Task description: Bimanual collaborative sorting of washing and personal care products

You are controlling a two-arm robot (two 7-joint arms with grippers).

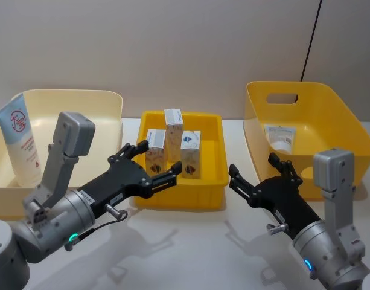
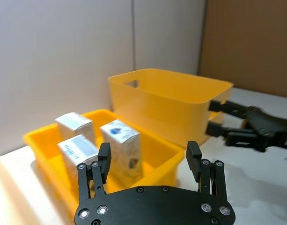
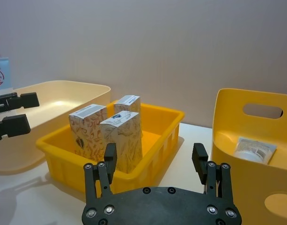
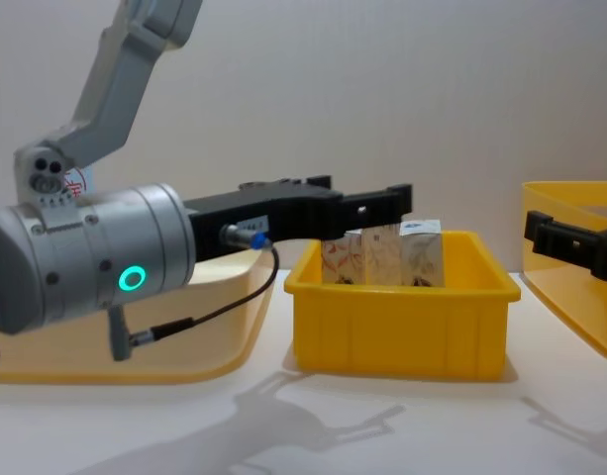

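White tabletop point(image 1: 191, 254) before a plain grey wall; clock directions are read on the head view, twelve pointing away from you.

Largest is the cream tray point(image 1: 82, 106) at nine o'clock. Next is the handled yellow bin point(image 1: 329, 115) at three, then the shallow yellow bin point(image 1: 212, 181) at twelve, between them.

Your left gripper point(image 1: 159, 161) extends from seven o'clock and hangs over the shallow bin's near-left rim, fingers spread wide, nothing held. Your right gripper point(image 1: 253, 164) extends from five o'clock, likewise spread and empty, over the table gap between the two yellow bins.

A pale-blue tube point(image 1: 19, 142) stands tilted at the tray's nine o'clock end. A second tube point(image 1: 279, 138) lies on the handled bin's floor. Smallest are three white cartons point(image 1: 173, 127), upright and close together in the shallow bin.

Hazards, as a judgement:
- The cartons stand packed, so a spread finger lowered beside one would likely tip its neighbour.
- On a low approach a fingertip could catch the shallow bin's wall and drag the bin.
- With both grippers aimed at the same bin, you could bring them into contact.

Position of the goods: the nearest carton point(image 1: 156, 156) lies just ahead of and below the left gripper, at its one o'clock, not yet between the fingers. From the right gripper the cartons lie at ten o'clock, beyond the bin wall.
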